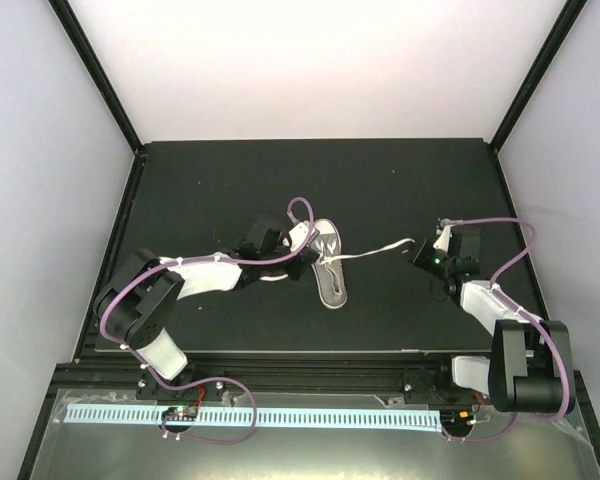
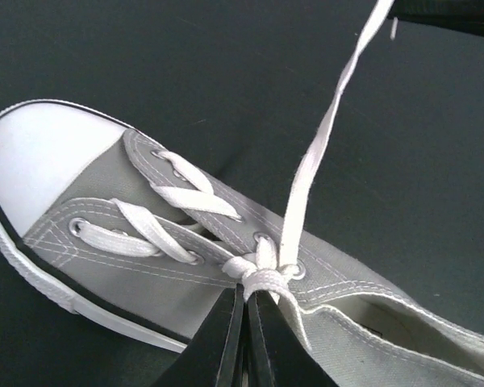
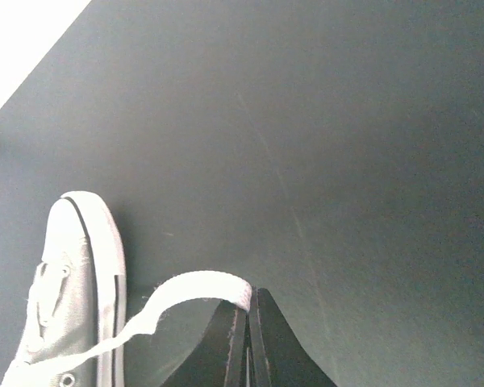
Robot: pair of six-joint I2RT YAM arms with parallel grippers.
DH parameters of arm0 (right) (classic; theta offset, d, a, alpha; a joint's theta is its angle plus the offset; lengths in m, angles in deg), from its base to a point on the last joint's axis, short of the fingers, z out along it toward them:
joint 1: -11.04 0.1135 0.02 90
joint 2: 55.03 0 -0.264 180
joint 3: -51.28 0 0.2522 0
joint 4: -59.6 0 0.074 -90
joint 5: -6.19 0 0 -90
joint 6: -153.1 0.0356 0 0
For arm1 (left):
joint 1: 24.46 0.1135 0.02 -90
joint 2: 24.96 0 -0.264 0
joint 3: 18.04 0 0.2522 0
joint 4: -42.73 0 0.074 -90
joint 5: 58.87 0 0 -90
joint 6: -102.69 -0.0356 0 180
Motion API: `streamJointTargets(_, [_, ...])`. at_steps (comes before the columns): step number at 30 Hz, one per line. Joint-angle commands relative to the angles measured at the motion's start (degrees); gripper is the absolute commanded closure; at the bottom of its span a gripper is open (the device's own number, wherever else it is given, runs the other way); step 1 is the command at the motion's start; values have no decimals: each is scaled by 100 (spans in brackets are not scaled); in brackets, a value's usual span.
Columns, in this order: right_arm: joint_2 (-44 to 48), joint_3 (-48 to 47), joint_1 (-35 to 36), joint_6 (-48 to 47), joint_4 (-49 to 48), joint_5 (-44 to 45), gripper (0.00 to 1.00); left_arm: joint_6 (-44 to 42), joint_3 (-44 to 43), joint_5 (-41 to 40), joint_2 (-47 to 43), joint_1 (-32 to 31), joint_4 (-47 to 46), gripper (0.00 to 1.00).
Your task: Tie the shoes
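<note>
One sneaker (image 2: 169, 282) — left gripper (image 2: 246, 298) pinching lace knot (image 2: 262, 278), right gripper (image 3: 248, 300) pinching lace end (image 3: 202, 286)

The top view looks steeply down on the whole table (image 1: 220, 180); both close wrist views share the sneaker (image 3: 73, 274).

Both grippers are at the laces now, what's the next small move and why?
Probably the right gripper should bring its lace back toward the sneaker and let go. That lace curves with slack, and the left gripper is shut right at the knot, seemingly pinning it, so the lace end likely needn't be held taut.
</note>
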Motion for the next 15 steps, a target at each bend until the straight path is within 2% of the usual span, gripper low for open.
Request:
streamJointTargets(1, [-164,-567,192,-296,53,-159,98,337,99,340,-118,-71,-509,98])
streamJointTargets(7, [-1039,-1797,892,-520,343,-197,98,545,276,362,-173,-130,-832,98])
streamJointTargets(12, [-2153,-3241,1849,-787,926,-118,98,608,338,294,-208,-188,-946,98])
streamJointTargets(15, [-2565,-3769,2409,-762,932,-437,98,636,366,229,-248,-228,-998,98])
